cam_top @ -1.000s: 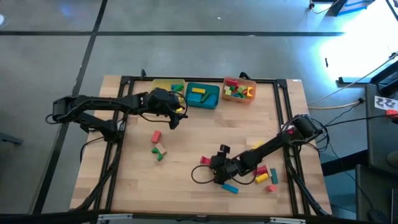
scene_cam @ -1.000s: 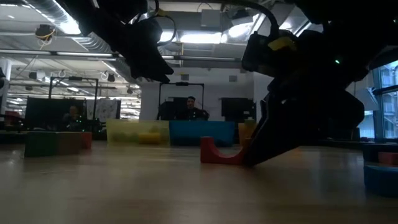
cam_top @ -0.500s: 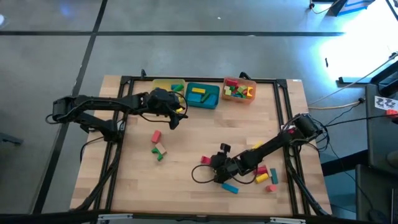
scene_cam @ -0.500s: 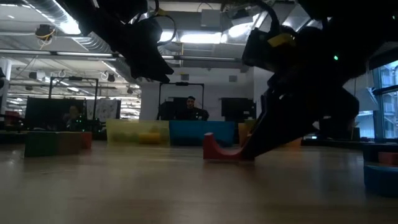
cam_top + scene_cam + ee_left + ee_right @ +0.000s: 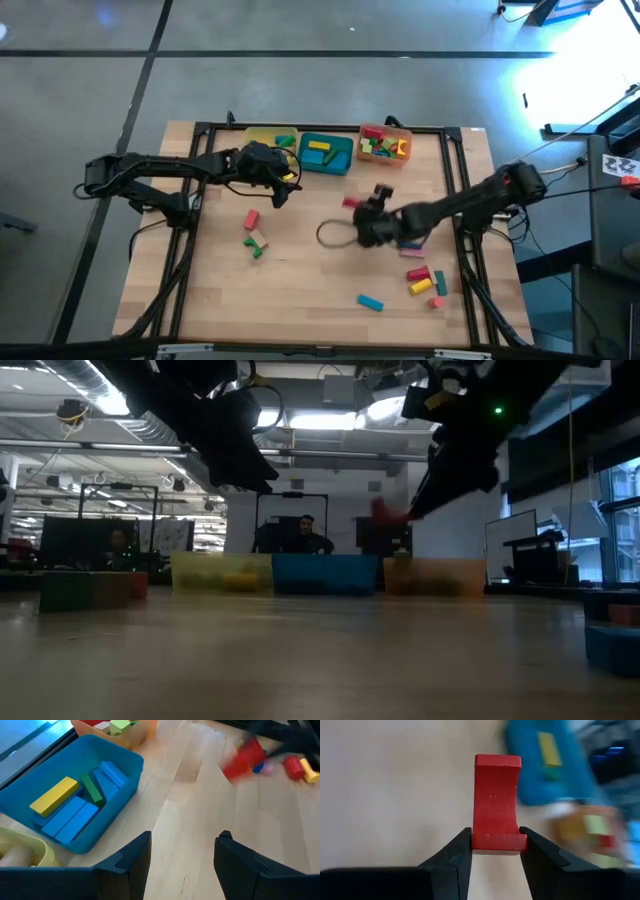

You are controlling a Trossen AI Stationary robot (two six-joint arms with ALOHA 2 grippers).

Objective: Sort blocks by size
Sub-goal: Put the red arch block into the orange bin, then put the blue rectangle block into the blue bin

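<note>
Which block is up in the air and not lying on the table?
The red arch block. The right gripper pinches it above the table, while the other loose blocks lie on the wood.

No legible text, labels, brands or numbers in any view; a black-and-white patterned marker (image 5: 622, 165) at the right edge possibly carries a code, unreadable.
</note>
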